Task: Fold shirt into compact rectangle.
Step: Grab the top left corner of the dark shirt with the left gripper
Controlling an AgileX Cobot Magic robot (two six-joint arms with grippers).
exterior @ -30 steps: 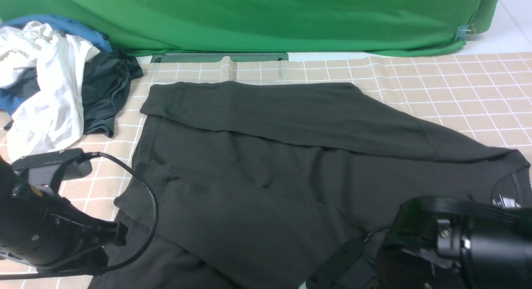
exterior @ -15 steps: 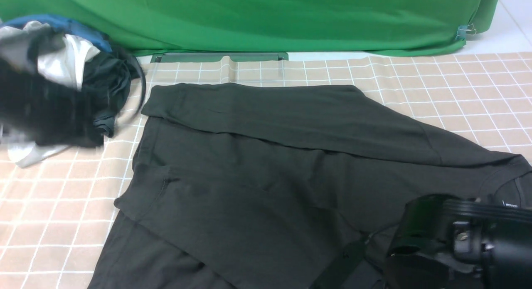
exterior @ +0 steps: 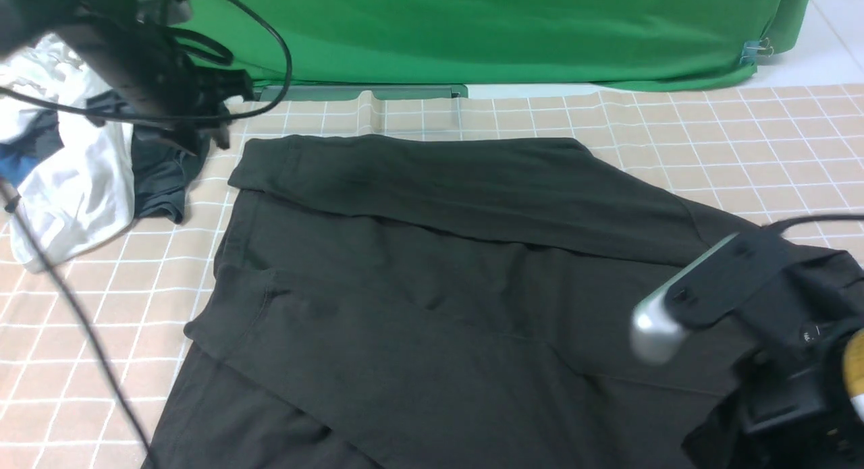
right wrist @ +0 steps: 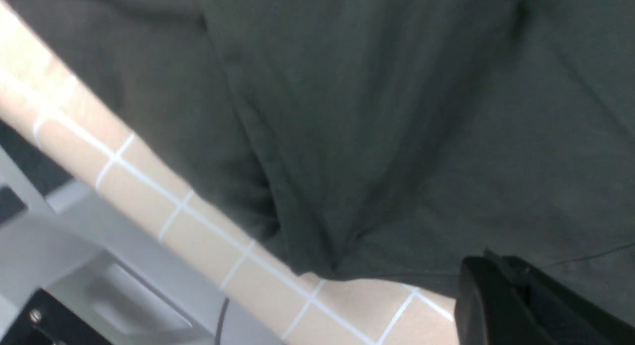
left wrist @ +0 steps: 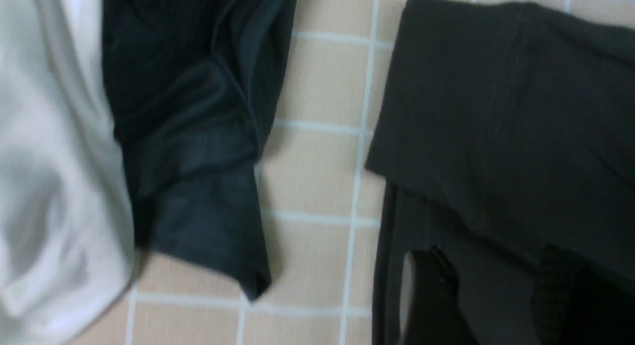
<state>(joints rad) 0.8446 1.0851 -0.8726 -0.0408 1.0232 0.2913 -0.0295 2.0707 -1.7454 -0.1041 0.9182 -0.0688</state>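
Black shirt [exterior: 432,266] on beige checked cloth [exterior: 742,131] before green backdrop [exterior: 472,30] (left hand [left wrist: 496,290] wide, right hand [right wrist: 491,290] closed)

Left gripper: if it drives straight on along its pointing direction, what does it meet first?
Likely the shirt: the left gripper points at its folded far-left corner, nothing between. Depth unclear.

The front view cuts the shirt [exterior: 432,266] off at the bottom edge, and the right arm [exterior: 722,293] covers its neck end, so we can't read any print or label. The clothes pile [exterior: 81,165] runs off the left edge, partly behind the blurred left arm [exterior: 135,64]. Of the right gripper [right wrist: 516,300] we get one dark corner piece, so we can't tell if cloth is pinched.
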